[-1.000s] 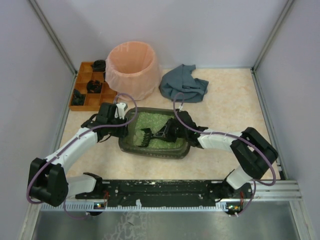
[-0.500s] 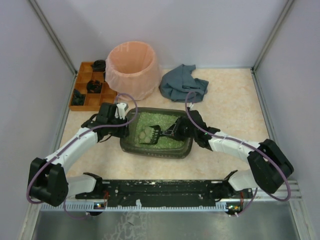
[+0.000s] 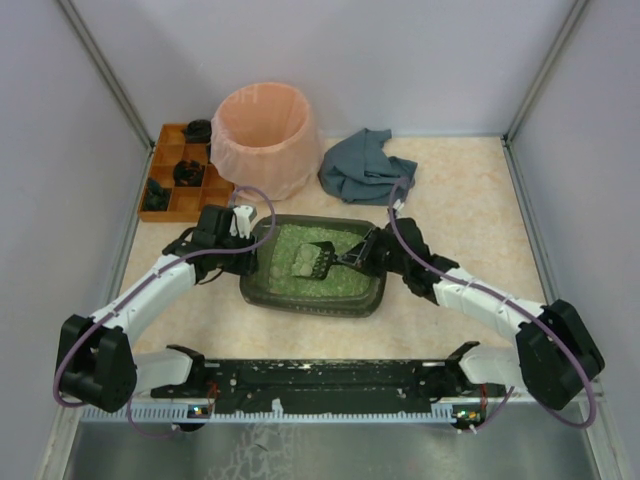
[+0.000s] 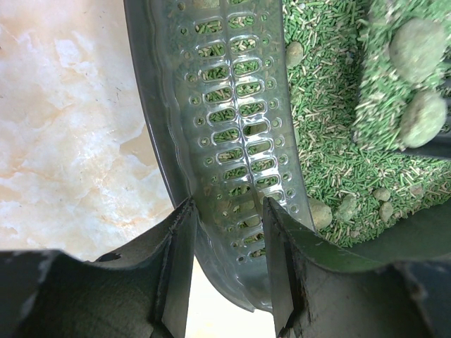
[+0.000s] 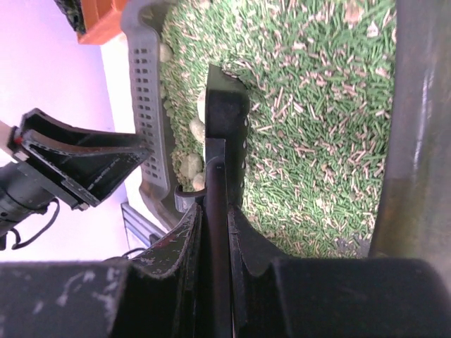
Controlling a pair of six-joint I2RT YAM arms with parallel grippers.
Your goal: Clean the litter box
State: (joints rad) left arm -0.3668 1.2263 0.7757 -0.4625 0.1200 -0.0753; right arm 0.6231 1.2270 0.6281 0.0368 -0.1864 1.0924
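Scoop (image 3: 312,262) farther right, two clumps (image 4: 417,41) aboard

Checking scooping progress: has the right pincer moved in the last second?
Yes. The right pincer, gripping the scoop, drew rightward across the litter box, nearer the blue cloth.

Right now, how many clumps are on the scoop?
2, both on the scoop above the litter box: upper clump and lower clump, adjacent in the left wrist view. More may be buried.

Green litter (image 3: 345,281) is recorded in the olive-grey litter box (image 3: 310,303); beige marbling is noted on the worktop (image 3: 470,200).
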